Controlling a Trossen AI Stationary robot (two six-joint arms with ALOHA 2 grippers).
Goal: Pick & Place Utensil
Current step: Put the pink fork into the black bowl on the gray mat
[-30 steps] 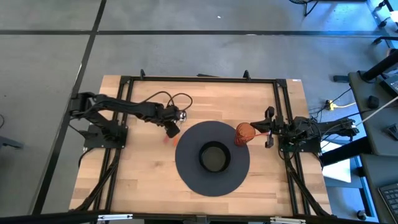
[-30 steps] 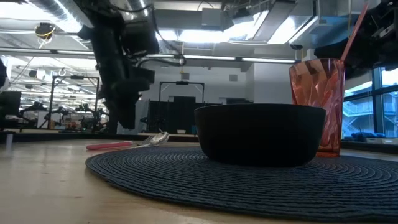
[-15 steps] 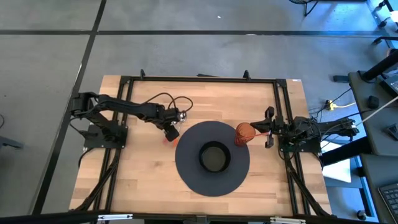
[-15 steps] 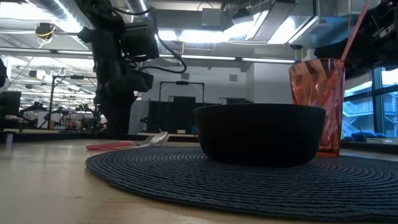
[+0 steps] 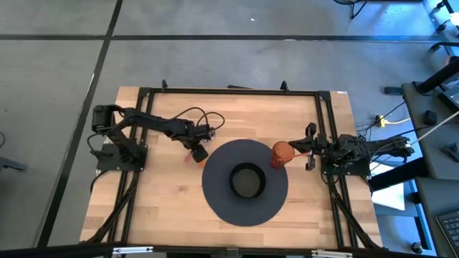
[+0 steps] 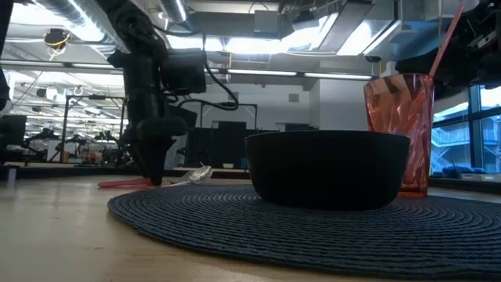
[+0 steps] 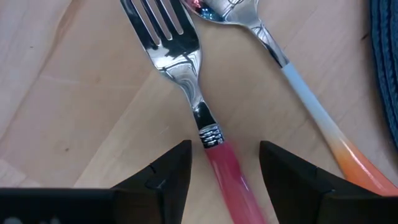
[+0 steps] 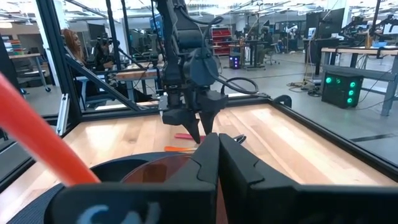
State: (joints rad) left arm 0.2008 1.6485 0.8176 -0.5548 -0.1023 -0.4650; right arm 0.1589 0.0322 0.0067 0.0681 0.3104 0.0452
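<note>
A fork with a pink handle is lying flat on the wooden table, just left of the dark round placemat. Its handle is being straddled by the left gripper, whose fingers are spread apart on either side without pressing it. A spoon with a white-to-orange handle is lying just beside the fork. A black bowl and a red tumbler are being carried by the placemat. The right gripper is parked with fingers together near the tumbler.
</note>
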